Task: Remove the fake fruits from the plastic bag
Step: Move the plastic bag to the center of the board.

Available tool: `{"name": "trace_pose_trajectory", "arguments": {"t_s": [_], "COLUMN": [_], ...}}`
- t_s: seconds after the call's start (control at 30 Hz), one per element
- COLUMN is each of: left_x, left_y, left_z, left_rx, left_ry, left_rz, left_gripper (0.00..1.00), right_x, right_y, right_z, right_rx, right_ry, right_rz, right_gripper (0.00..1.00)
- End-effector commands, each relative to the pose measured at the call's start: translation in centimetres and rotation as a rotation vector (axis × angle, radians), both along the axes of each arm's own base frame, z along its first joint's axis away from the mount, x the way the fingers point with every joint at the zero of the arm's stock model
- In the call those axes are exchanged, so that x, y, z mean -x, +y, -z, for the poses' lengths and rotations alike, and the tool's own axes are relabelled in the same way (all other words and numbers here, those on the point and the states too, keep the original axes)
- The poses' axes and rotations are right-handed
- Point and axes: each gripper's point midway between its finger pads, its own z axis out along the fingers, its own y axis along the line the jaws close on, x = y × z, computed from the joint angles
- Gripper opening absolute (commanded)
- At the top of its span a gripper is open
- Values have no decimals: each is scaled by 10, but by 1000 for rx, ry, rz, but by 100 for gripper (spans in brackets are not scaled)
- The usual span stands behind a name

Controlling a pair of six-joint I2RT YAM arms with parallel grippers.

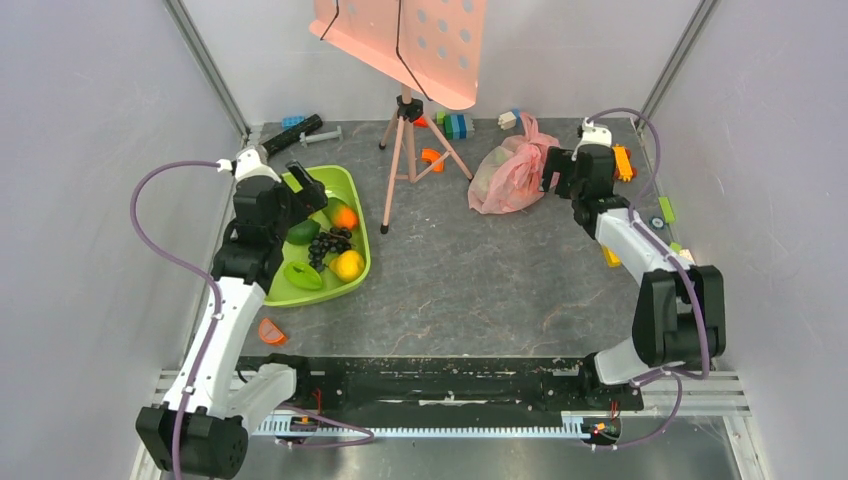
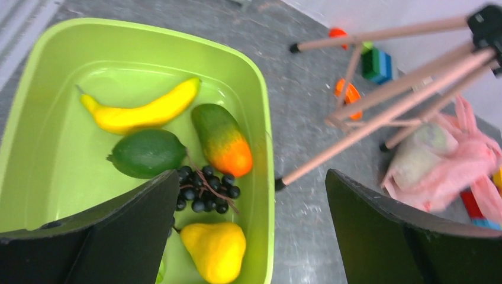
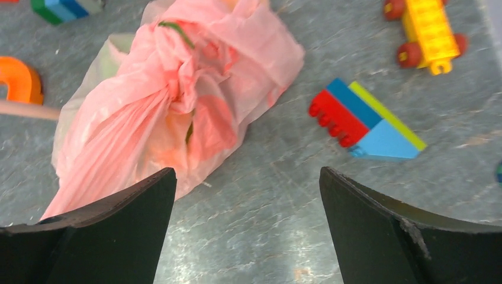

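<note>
While plastic bag [image 3: 177, 112] lies crumpled on tabletop [image 3: 266, 236] near tripod foot [image 1: 471, 177], right gripper [image 3: 247, 177] hovers over its edge, jaws apart; left gripper [image 2: 251, 177], likewise spread, hangs above green tray [image 2: 263, 136]. Risk: thin film bunches under pinch, slips free, or whole bag lifts unopened

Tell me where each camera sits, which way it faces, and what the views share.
Top external: high behind the arms, looking down on the table; both arms show, bases at bottom.
Left wrist: on the left arm, looking down into the green tray; the open left gripper frames the bottom.
Right wrist: on the right arm, looking down at the plastic bag; the open right gripper shows.
Shared: all three show the plastic bag; top and left wrist also the tray.
</note>
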Motion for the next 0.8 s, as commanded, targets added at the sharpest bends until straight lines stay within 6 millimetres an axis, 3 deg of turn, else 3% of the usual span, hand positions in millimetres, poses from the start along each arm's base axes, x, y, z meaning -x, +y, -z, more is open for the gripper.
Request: {"name": "trace_pose_trajectory", "arguments": {"t_s": [0.0,0.13,0.5,0.77], "left_x": [28,44,92,95], "left_y": [-35,-49,-28,-27], "left_z": [-3,3,10,10], "left_rx": [-7,-26,-106,-120], "left_ry": [82,64,-32,-38], "left_rz": [253,372,313,317], "left_gripper": [100,100,100,100], "right_x": [-12,-42,-92,-112], "right_y": [27,47,67,73], "right_z": [1,-4,1,27], "right_rx": [-115,-195,-311,-318], "right_ry": [80,85,92,138], "right_rz": [-82,-137,-170,-184], "right_gripper": [94,92,84,73]}}
